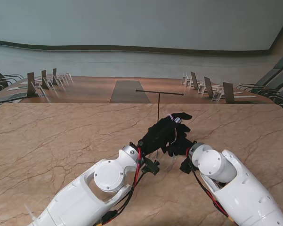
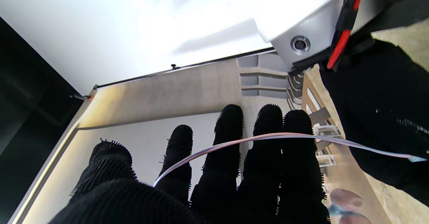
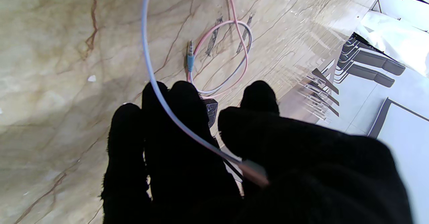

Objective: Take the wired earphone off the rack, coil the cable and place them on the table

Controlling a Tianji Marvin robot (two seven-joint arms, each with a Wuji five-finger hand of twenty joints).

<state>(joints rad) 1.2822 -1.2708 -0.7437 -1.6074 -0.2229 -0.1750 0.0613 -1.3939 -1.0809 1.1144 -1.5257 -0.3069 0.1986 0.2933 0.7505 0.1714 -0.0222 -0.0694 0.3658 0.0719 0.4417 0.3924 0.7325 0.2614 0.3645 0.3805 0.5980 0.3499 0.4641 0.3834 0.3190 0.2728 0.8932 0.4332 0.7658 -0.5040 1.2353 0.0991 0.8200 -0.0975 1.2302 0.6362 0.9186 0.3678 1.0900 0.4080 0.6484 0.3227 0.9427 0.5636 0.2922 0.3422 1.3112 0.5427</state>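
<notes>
Earphone cable (image 3: 157,83) runs across the spread fingers (image 2: 228,157) of the left hand (image 1: 162,134) to the right hand (image 3: 234,163), whose thumb and fingers pinch it, its plug (image 3: 190,59) lying on the marble table (image 1: 52,141).

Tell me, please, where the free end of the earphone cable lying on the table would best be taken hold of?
Probably by the blue sleeve of the plug, just behind its metal tip. It is the stiffest, thickest part, lying flat on the table beside a loose loop of cable. Come from above, fingers pinching across the sleeve on the side away from the loop.
</notes>
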